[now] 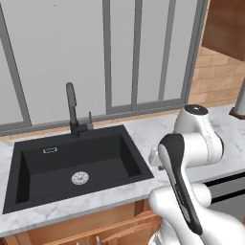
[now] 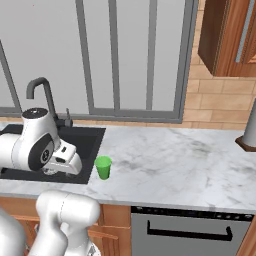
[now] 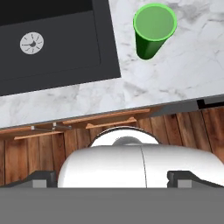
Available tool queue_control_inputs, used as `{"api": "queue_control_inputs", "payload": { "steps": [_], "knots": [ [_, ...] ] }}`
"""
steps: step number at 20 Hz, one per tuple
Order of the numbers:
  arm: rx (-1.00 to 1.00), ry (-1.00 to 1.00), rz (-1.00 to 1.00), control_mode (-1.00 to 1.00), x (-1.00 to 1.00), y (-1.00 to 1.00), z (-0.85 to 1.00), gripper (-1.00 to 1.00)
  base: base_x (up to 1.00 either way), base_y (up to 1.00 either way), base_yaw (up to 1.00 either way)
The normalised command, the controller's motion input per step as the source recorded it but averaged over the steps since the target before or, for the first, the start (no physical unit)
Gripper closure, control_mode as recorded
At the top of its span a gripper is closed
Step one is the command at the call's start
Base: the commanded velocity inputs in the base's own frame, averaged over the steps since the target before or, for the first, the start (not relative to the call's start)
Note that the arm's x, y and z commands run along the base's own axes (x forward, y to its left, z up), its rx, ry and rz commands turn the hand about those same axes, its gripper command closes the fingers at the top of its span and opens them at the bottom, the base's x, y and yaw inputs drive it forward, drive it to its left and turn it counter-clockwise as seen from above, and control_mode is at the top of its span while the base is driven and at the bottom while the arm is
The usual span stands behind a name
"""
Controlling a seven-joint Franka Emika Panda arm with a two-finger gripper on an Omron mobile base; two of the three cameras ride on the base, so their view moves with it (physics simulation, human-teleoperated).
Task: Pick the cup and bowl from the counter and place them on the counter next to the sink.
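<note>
A: Where's the cup (image 2: 103,167) rn?

B: I see it standing up on the counter (image 2: 165,165), just beside the sink's (image 2: 90,145) right edge, near the front. It's green and has nothing in it. From the hand cam I look down into it (image 3: 154,30), so the hand is up above it and a bit toward the front of the counter.

A: Is it touching the sink?

B: Close, but I think there's a thin strip of marble between them. Can't be sure from the right cam.

A: And the gripper (image 3: 112,178)? Got hold of anything?

B: No. I only see the two dark tips low in the hand cam, far apart, one at each side. So the fingers are spread as wide as they go, w/ nothing between them. They're well apart from the cup.

A: What else is there?

B: Black sink w/ a round silver drain (image 1: 80,178) in the middle of the bottom. Tall dark faucet (image 1: 72,109) at the back, in front of the window (image 1: 95,52). Wood cabinet fronts (image 3: 87,124) under the counter. To the right, under the counter, a grey appliance door w/ a black handle (image 2: 187,232). Brick wall (image 2: 220,100) and a wood cupboard (image 2: 225,35) up at the right.

A: The arm?

B: White, bent over the sink's right side in the right base cam, but right of the sink in the left one.
</note>
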Motion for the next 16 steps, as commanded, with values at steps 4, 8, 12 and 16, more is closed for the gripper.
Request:
{"api": "queue_control_inputs", "payload": {
  "steps": [4, 8, 12, 16],
  "knots": [
    [0.0, 0.0, 0.0, 1.0, 0.0, 0.0, 0.0, -1.0, -0.02, 0.0, 0.0],
    [0.0, 0.0, 0.0, 1.0, 0.0, 0.0, 0.0, -1.0, -0.31, 0.0, 0.0],
    [0.0, 0.0, 0.0, 1.0, 0.0, 0.0, 0.0, -1.0, 0.04, 0.0, 0.0],
    [0.0, 0.0, 0.0, 1.0, 0.0, 0.0, 0.0, -1.0, -0.76, -0.01, 0.25]
  ]
}}
